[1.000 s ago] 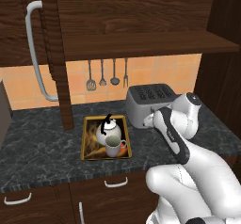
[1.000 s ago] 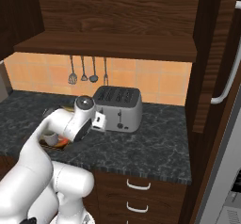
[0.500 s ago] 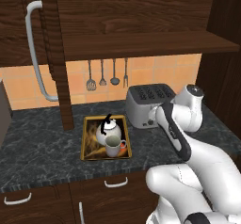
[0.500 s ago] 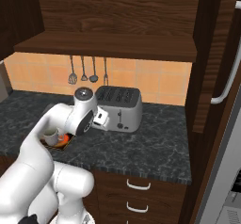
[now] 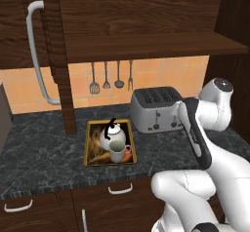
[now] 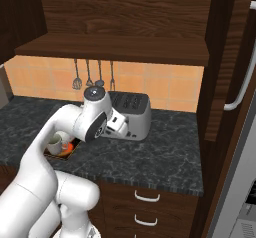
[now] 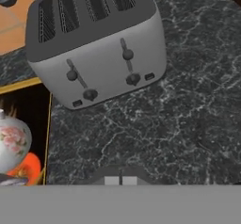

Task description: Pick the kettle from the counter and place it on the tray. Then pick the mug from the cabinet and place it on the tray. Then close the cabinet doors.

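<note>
Your claw point(image 7: 117, 180), pressed together and empty, faces the toaster point(image 7: 96, 42); the left door's upright bar handle point(image 5: 37, 50) lies left of and above it.

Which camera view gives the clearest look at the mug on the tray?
The left base view: the whole mug stands unobstructed on the tray, beside the kettle. In the right base view the arm partly hides the mug. The hand view catches just the kettle's side.

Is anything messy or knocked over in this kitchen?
Nothing looks spilled or knocked over. The kettle and mug stand upright together on the tray, beside the toaster. The one unfinished thing is the cabinet doors, which both stand open.
</note>
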Tool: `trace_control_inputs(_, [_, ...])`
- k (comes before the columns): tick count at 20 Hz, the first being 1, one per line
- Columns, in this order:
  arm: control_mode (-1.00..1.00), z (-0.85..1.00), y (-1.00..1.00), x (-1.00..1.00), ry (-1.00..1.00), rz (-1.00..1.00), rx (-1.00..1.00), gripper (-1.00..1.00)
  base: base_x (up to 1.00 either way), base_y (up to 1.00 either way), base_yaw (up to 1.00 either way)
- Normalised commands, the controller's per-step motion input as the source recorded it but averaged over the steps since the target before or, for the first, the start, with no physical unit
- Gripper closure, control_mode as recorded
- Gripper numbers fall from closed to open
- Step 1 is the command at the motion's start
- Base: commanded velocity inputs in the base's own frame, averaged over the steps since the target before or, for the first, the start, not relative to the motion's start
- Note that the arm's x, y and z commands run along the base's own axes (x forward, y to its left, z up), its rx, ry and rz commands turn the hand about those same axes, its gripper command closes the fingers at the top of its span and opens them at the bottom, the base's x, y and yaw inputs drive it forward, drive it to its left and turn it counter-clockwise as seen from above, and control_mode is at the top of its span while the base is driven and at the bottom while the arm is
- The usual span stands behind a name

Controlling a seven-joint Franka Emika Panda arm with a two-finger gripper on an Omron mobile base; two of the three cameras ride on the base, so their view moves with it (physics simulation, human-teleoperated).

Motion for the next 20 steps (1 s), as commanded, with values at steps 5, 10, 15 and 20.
trace_control_inputs(5, [-1.0, 0.02, -0.04, 0.0, -0.1, -0.09, 0.01, 1.0, 0.0, 0.0, 0.0])
trace_control_inputs(10, [-1.0, -0.01, -0.02, -0.08, -0.07, 0.0, 0.01, 1.0, 0.0, 0.0, 0.0])
trace_control_inputs(15, [-1.0, 0.17, -0.39, -0.51, -0.27, -0.05, 0.05, 1.0, 0.0, 0.0, 0.0])
trace_control_inputs(20, [-1.0, 0.33, -0.72, -0.94, -0.13, -0.11, 0.16, 1.0, 0.0, 0.0, 0.0])
